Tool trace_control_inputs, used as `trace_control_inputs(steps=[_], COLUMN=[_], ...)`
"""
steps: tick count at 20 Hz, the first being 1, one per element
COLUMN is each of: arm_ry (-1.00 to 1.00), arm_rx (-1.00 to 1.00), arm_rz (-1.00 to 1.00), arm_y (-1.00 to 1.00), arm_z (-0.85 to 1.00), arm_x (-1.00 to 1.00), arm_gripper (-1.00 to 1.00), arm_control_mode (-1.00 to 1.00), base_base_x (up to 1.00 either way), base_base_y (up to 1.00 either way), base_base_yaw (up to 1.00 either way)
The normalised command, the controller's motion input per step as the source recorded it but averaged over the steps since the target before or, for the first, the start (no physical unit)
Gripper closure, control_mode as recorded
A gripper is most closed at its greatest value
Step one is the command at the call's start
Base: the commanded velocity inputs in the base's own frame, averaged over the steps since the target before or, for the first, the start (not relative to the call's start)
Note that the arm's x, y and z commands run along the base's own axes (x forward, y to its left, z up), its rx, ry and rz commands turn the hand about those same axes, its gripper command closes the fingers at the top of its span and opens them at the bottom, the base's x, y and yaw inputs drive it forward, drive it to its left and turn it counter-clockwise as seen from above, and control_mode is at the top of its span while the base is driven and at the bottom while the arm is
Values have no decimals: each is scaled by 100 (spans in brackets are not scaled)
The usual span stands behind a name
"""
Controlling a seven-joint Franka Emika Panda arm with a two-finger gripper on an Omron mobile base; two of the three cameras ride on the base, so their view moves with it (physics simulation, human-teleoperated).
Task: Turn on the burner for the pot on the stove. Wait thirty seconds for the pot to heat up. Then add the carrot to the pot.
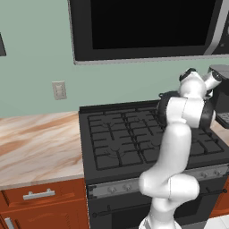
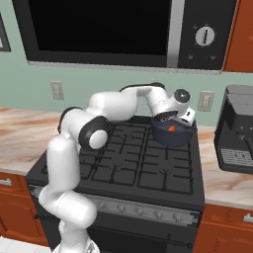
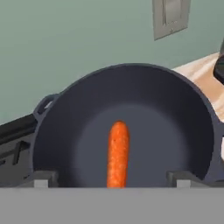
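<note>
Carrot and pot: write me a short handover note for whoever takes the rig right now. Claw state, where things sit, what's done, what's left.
Claw: open and holding nothing, poised just over the pot, fingertips spread to either side of the carrot.
Carrot: lying on the floor of the pot, free of the claw.
Pot: upright on the back right burner of the stove, next to the black appliance on the counter.
Done: carrot is in the pot.
Cannot tell: whether the burner is lit; no flame is visible and the knob positions are too small to read.
Left: lift the arm clear of the pot.
</note>
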Motion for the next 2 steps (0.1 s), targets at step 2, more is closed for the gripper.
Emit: trace_control_inputs(steps=[2], arm_ry=[-21], arm_rx=[0], arm_rz=[0], arm_y=[1], arm_z=[35], arm_x=[-90], arm_gripper=[-100], arm_control_mode=[-100], base_base_x=[0], base_base_y=[0], base_base_yaw=[0])
